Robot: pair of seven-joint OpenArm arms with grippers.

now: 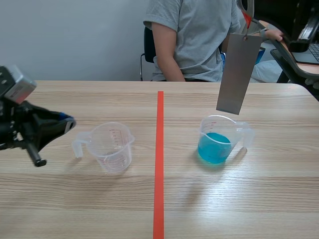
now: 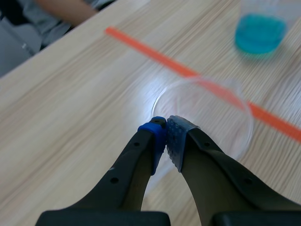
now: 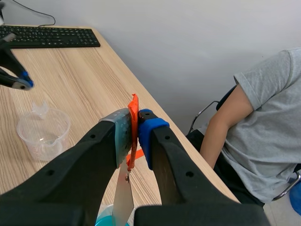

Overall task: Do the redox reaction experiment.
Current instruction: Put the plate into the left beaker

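A grey metal strip (image 1: 239, 73) hangs by an orange ribbon (image 3: 133, 117) above and just behind the cup of blue liquid (image 1: 218, 140). My right gripper (image 3: 134, 123) is shut on that ribbon, high over the table's right half. The strip's lower end is above the cup's rim, outside the liquid. An empty clear measuring cup (image 1: 111, 146) stands left of the tape line. My left gripper (image 1: 69, 123) hovers shut with nothing in it, just left of the empty cup; in the left wrist view its tips (image 2: 166, 127) sit over the cup's near rim (image 2: 202, 117).
A person in a grey shirt (image 1: 199, 35) sits across the table. An orange tape line (image 1: 159, 164) splits the wooden table. A keyboard (image 3: 47, 36) lies at the table's far left end. Dark equipment (image 1: 301, 50) stands beyond the right corner.
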